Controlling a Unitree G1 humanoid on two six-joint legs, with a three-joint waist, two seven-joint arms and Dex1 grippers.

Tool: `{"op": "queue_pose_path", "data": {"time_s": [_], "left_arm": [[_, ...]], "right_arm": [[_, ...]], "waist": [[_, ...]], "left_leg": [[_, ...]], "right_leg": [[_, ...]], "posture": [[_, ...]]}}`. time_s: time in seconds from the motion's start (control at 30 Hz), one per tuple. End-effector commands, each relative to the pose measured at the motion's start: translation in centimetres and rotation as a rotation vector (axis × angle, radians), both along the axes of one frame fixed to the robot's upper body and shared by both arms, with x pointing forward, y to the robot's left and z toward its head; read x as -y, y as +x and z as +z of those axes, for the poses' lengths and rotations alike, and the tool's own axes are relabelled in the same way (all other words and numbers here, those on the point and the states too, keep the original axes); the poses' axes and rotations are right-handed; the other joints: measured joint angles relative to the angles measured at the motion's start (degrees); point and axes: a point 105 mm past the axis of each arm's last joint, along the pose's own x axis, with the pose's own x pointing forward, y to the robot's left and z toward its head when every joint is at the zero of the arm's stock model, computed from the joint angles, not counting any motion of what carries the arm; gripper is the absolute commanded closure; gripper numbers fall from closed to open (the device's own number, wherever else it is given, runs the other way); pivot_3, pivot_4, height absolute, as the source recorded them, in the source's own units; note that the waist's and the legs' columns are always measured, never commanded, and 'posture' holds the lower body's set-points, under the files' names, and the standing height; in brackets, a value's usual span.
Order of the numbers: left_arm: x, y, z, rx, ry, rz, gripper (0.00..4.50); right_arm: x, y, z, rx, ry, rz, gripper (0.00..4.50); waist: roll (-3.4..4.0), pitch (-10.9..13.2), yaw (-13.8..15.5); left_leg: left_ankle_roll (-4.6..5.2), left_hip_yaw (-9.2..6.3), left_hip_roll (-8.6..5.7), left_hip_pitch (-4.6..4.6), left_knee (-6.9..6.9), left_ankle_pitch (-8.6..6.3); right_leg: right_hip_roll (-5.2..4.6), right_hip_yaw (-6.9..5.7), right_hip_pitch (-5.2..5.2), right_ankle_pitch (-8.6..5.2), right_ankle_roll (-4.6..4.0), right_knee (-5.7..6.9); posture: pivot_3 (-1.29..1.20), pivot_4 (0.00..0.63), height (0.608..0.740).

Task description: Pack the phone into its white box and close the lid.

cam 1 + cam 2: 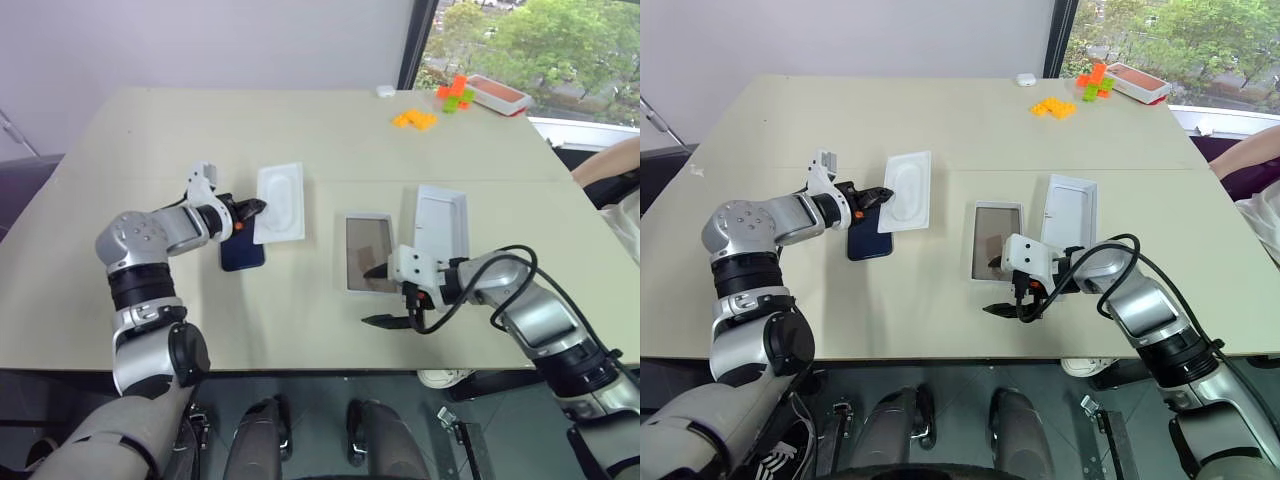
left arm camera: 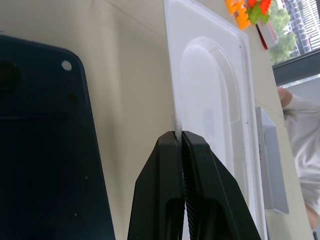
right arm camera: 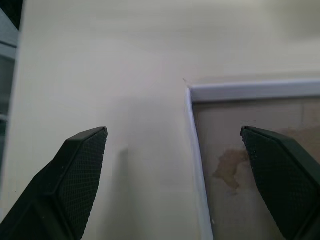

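The left gripper (image 1: 252,208) pinches the edge of the white insert (image 1: 281,202). The phone (image 1: 243,250) lies just beside it on the table (image 1: 300,130). The right gripper (image 1: 378,296) gapes wide at the box's (image 1: 367,253) near corner. The lid (image 1: 441,220) lies beside the box, and toy blocks (image 1: 414,119) sit far off.

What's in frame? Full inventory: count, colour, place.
white insert: 1, white, left of table centre, edge pinched by left claw
phone: 1, dark navy, flat beside the insert, under the left claw
white box: 1, white walls, brown floor, centre, empty
lid: 1, white, inside up, right of the box
blocks: several, orange and green, far right
tray: 1, white-rimmed with a reddish inside, far right corner
small object: 1, white, far edge
table: 1, beige
person's arm: 1, right edge
left claw: shut on insert
right claw: open, at the box's near end
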Motion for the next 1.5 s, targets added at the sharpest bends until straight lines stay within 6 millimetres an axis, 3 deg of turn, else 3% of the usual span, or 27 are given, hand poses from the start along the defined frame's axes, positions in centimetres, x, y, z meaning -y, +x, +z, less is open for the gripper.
{"op": "queue_pose_path", "data": {"time_s": [0.03, 0.27, 0.57, 0.77, 1.0, 1.1, 1.27, 1.5], "left_arm": [[-0.2, 0.1, 1.7, 0.064, -0.001, 0.010, 4.50], [0.3, 0.3, 1.9, 0.071, -0.010, 0.001, 4.50], [0.0, 0.6, 2.4, 0.085, -0.013, 0.011, 4.50], [0.1, 0.7, 2.4, 0.085, -0.011, 0.008, 4.50], [1.5, 0.2, 2.3, 0.067, -0.003, -0.035, 4.50], [2.4, -0.2, 2.1, 0.046, 0.014, -0.071, 4.50], [4.4, -1.4, 1.7, -0.003, 0.030, -0.151, 4.50], [6.4, -2.7, 2.0, -0.044, 0.024, -0.199, 4.50]], "right_arm": [[-0.1, 0.5, 0.8, 0.030, 0.007, -0.006, 0.79], [-0.2, 0.8, 0.4, 0.047, -0.018, 0.010, 4.42], [-2.6, 0.5, 1.7, 0.065, 0.086, 0.075, 4.42], [-4.3, 0.4, 1.5, 0.084, 0.090, 0.124, 4.42], [-5.6, 0.6, 0.6, 0.082, 0.091, 0.121, 4.42], [-5.5, 1.4, 0.9, 0.084, 0.107, 0.076, 3.56], [-5.5, 1.9, 2.6, 0.102, 0.155, 0.058, 1.06], [-2.1, 2.8, 5.8, 0.090, 0.246, -0.013, 1.06]], "waist": [[-0.02, 0.01, 0.03], [-0.05, 0.03, -0.01], [-0.07, 0.04, -0.03], [-0.07, 0.04, -0.05], [-0.09, 0.05, -0.01], [-0.09, 0.05, -0.01], [-0.09, 0.05, -0.06], [-0.11, 0.07, 0.05]], "left_leg": [[0.00, 0.00, -0.01, 0.00, -0.03, 0.00], [-0.01, 0.02, -0.02, 0.05, -0.07, 0.02], [-0.01, 0.02, -0.01, 0.05, -0.07, 0.02], [-0.02, 0.02, -0.01, 0.06, -0.07, 0.02], [-0.02, 0.03, 0.00, 0.04, -0.06, 0.02], [-0.02, 0.04, -0.01, 0.05, -0.05, 0.02], [-0.03, 0.02, -0.01, 0.08, -0.05, 0.03], [-0.02, 0.01, -0.01, 0.07, -0.04, 0.03]], "right_leg": [[0.02, 0.00, -0.01, 0.00, 0.01, 0.00], [0.07, 0.00, 0.01, -0.01, 0.03, 0.01], [0.08, -0.01, 0.01, -0.01, 0.03, 0.02], [0.09, -0.01, 0.02, -0.01, 0.03, 0.03], [0.08, 0.00, 0.02, -0.01, 0.03, 0.03], [0.08, 0.00, 0.04, 0.00, 0.04, 0.04], [0.09, 0.00, 0.04, 0.00, 0.03, 0.09], [0.10, -0.01, 0.06, 0.00, 0.05, 0.08]], "posture": [[0.00, 0.150, 0.740], [0.00, 0.150, 0.740], [0.00, 0.150, 0.740], [0.00, 0.150, 0.740], [0.00, 0.150, 0.740], [0.00, 0.150, 0.740], [0.00, 0.150, 0.740], [0.00, 0.150, 0.740]]}}
